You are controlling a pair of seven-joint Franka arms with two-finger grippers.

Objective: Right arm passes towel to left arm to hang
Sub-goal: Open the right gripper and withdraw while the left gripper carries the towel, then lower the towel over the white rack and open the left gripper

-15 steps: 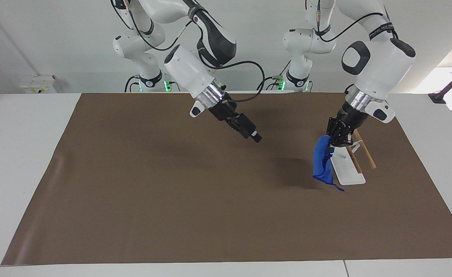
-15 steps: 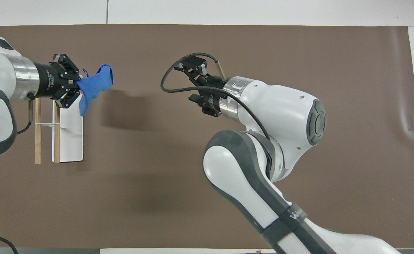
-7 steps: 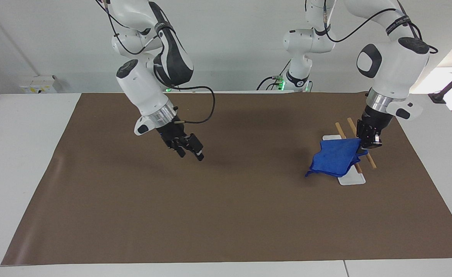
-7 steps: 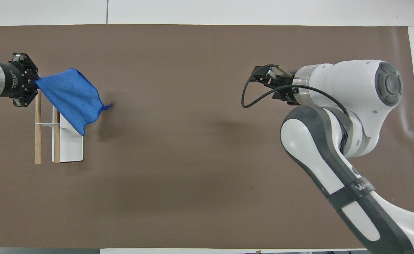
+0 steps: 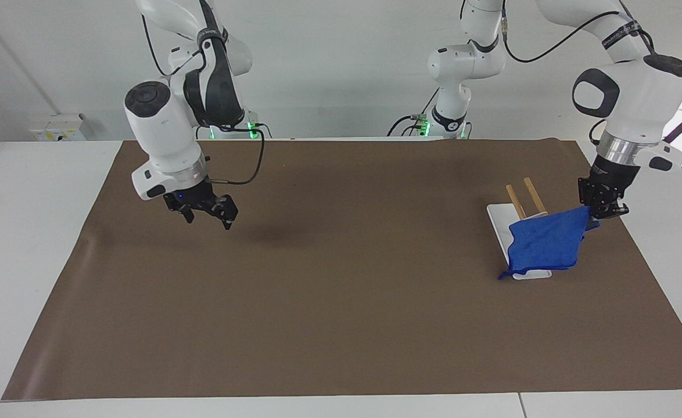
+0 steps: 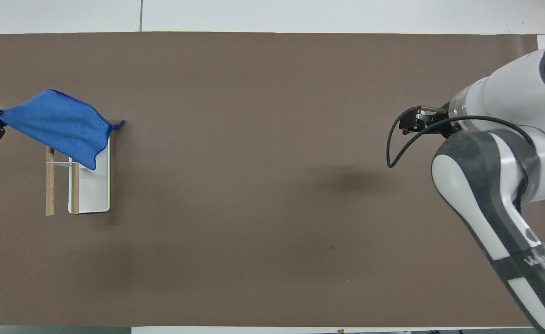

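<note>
Towel (image 5: 544,244) is being gripped by one corner in left gripper (image 5: 601,210), draped over rack (image 5: 526,200); handover done, release left. Right gripper (image 5: 206,210) is being held empty, fingers parted, well apart.

We had two views. The facing one looked from high across the surface (image 5: 341,325) toward the robots, showing both arms, cut off at the top, and the wall. The overhead one looked steeply down from above the robots' end and took in nearly the whole brown mat (image 6: 272,208). Both shared that mat, the wooden rack (image 5: 526,200) (image 6: 61,185) and the blue towel (image 5: 547,244) (image 6: 56,123), half a turn apart.
</note>
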